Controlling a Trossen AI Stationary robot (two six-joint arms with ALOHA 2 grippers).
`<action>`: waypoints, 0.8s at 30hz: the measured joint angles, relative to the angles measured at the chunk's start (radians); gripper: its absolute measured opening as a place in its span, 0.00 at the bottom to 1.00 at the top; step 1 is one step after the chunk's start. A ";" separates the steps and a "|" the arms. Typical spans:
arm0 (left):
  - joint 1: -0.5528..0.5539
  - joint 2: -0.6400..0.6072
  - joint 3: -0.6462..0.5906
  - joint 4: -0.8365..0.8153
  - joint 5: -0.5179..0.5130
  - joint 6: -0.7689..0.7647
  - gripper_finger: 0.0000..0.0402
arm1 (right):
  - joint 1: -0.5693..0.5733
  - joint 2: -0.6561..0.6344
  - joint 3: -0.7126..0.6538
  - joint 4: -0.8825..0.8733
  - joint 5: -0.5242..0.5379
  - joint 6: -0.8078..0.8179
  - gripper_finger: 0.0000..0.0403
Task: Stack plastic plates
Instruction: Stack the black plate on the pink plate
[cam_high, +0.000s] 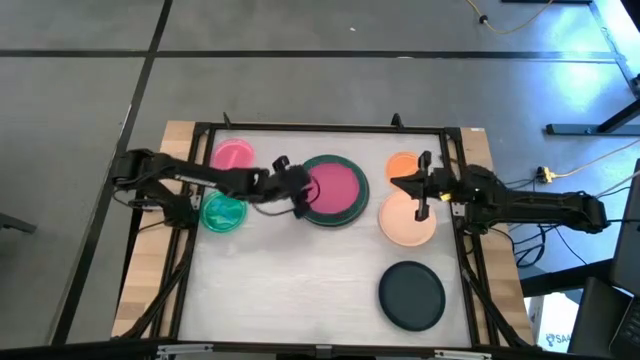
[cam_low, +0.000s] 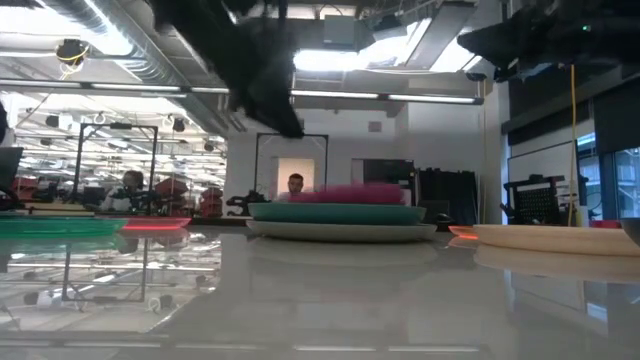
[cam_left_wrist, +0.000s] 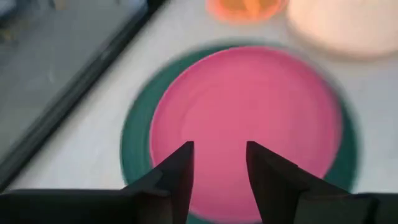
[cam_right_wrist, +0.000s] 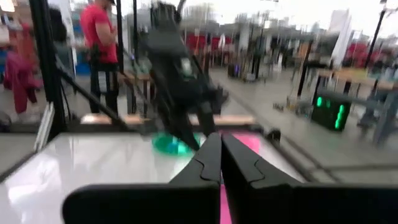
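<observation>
The magenta plate (cam_high: 338, 187) lies on the dark teal plate (cam_high: 352, 213). In the low view a grey plate (cam_low: 340, 231) shows under the teal plate (cam_low: 338, 212). My left gripper (cam_left_wrist: 220, 167) hovers open above the magenta plate (cam_left_wrist: 249, 118), over its left part (cam_high: 303, 193), touching nothing. A pink plate (cam_high: 233, 155) and a translucent green plate (cam_high: 223, 212) lie flat to the left. An orange plate (cam_high: 401, 164), a peach plate (cam_high: 405, 222) and a black plate (cam_high: 411, 295) lie flat to the right. My right gripper (cam_right_wrist: 221, 157) is shut and empty, raised between the orange and peach plates (cam_high: 412, 186).
A dark frame (cam_high: 320, 128) runs around the white tabletop. The near middle of the table (cam_high: 290, 290) is bare. People and benches (cam_right_wrist: 99, 43) show in the room beyond the table.
</observation>
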 joint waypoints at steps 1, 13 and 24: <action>-0.031 -0.007 0.002 0.008 -0.025 0.005 0.34 | 0.000 0.019 0.010 -0.024 0.000 -0.003 0.01; -0.427 -0.003 -0.177 0.383 -0.135 0.041 0.29 | 0.123 0.182 0.085 -0.092 0.090 -0.019 0.01; -0.543 0.009 -0.382 0.867 -0.145 -0.012 0.28 | 0.365 0.300 0.237 -0.511 0.297 0.120 0.01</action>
